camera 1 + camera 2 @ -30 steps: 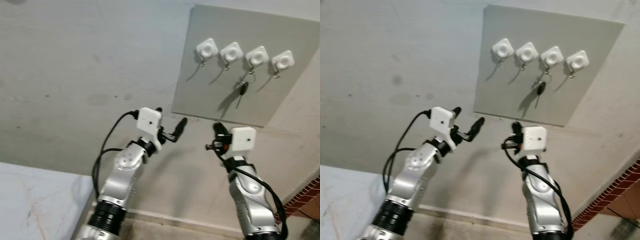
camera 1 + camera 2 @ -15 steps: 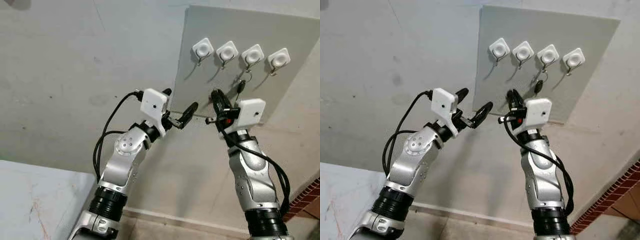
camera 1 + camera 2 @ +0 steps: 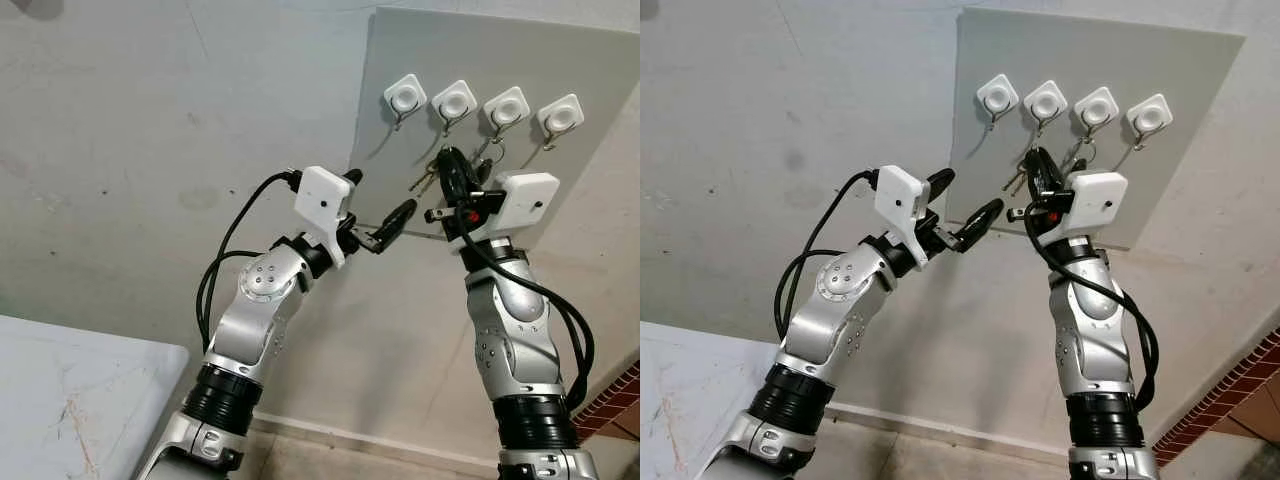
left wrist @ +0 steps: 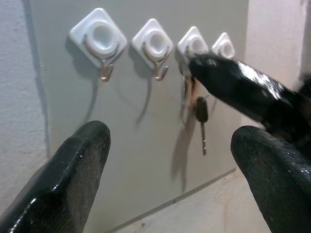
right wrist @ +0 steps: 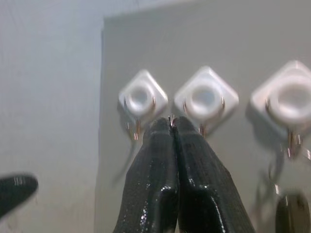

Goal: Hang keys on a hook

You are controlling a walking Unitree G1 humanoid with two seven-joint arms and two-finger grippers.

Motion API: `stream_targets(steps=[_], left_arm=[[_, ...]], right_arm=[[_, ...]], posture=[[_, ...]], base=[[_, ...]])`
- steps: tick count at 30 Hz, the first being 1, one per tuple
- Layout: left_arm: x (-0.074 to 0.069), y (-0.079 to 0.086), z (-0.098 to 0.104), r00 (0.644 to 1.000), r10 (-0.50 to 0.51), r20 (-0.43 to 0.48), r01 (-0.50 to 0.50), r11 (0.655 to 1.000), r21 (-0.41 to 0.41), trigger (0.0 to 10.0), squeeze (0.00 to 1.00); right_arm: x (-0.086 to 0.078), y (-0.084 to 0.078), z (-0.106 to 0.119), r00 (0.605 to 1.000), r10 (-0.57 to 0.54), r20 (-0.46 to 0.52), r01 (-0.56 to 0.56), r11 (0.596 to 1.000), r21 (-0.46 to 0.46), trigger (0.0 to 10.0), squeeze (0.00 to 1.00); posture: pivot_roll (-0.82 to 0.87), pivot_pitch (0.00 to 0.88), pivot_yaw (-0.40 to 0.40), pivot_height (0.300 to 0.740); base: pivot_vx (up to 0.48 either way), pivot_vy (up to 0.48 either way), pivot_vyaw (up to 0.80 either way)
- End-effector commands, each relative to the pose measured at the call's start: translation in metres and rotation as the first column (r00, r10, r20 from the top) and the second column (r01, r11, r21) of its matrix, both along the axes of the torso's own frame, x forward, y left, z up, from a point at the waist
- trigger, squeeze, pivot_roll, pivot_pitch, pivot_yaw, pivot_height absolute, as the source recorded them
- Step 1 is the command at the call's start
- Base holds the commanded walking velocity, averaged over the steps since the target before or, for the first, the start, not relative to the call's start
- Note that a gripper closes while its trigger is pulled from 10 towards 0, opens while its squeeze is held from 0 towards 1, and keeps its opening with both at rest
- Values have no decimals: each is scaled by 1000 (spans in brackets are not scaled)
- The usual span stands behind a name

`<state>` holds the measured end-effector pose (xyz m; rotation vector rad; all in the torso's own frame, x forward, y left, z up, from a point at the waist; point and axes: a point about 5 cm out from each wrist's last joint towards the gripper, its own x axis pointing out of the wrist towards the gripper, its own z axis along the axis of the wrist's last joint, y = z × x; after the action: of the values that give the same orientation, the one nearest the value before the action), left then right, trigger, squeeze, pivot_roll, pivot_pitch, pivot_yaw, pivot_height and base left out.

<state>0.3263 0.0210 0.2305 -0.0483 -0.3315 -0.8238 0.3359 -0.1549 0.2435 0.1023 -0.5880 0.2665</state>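
My right pincer (image 3: 447,170) clamps keys (image 3: 424,181) below hooks (image 3: 455,100); left pincer (image 3: 378,212) open. Risk: ring misses hook, keys drop.

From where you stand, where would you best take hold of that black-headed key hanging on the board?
Probably by the key's black head, its widest part, pinched across its side edges, coming straight at the board. It hangs blade down from the third hook and seems to lie close against the board, so front and back look hard to reach.
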Motion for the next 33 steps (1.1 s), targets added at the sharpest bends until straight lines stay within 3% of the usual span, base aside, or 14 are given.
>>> stream_targets(steps=[1, 21, 33], left_arm=[[-3, -3, 3, 1000, -21, 12, 21, 1000, 9, 10000, 0], [-1, 6, 6, 1000, 9, -9, -9, 1000, -26, 10000, 0], [-3, 6, 6, 1000, 7, -13, -7, 1000, -23, 10000, 0]], right_arm=[[1, -3, 8, 1000, 2, 30, -2, 1000, 12, 10000, 0], [14, -17, 1, 1000, 21, -22, -19, 997, 71, 10000, 0], [19, -12, 3, 996, 85, -24, -83, 994, 77, 10000, 0]], posture=[[-22, 13, -24, 740], [-11, 16, -37, 740], [-6, 18, -38, 740]], base=[[0, 0, 0], [0, 0, 0], [0, 0, 0]])
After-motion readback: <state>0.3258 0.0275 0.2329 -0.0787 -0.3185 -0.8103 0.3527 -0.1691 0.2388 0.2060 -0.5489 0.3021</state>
